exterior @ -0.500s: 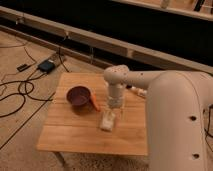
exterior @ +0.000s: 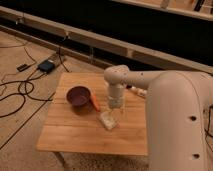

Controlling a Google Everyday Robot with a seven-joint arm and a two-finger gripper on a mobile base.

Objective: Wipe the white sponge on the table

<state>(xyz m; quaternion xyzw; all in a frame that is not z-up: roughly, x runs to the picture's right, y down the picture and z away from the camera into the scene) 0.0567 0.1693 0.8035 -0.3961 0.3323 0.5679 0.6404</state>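
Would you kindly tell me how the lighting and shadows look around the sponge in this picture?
Camera view: warm, dim light falls evenly on the table, with no hard shadows. The gripper hangs right over the white sponge, both pale and free of glare. The dark bowl and the wall behind show little detail.

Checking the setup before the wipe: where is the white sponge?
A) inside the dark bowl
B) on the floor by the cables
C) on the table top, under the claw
C: the white sponge lies on the table, beside the dark bowl rather than in it, with the claw directly over it.
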